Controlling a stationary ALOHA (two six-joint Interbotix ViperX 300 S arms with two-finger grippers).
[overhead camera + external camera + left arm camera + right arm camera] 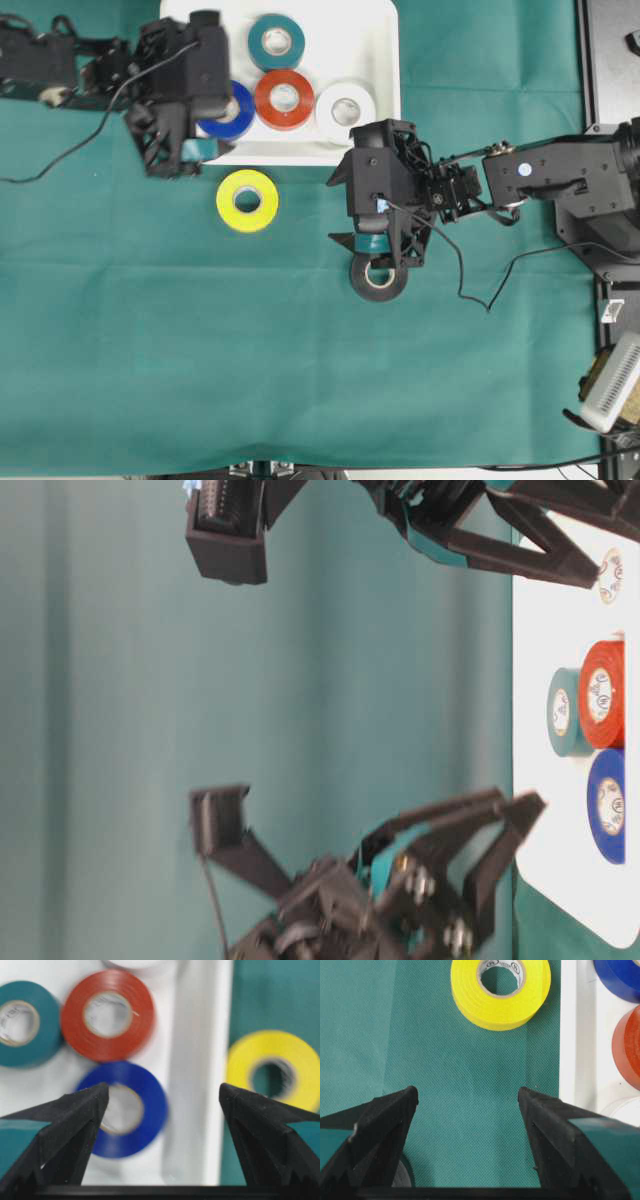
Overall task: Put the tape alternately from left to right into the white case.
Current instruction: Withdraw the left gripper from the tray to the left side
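The white case (380, 40) holds a teal roll (276, 41), an orange-red roll (284, 98), a white roll (345, 106) and a blue roll (238, 118). My left gripper (185, 158) hangs open over the case's near rim, partly covering the blue roll (142, 1110), with nothing between its fingers (80, 1120). A yellow roll (247, 200) lies flat on the green cloth just outside the case. My right gripper (380, 250) is open above the black roll (379, 280), which shows only as a sliver (402, 1175) in the right wrist view.
Green cloth (150, 350) covers the table. A black cable (480, 290) trails from the right arm across the cloth. A white device (612, 385) sits past the cloth's right edge. The yellow roll (500, 990) lies ahead of the right gripper (467, 1092).
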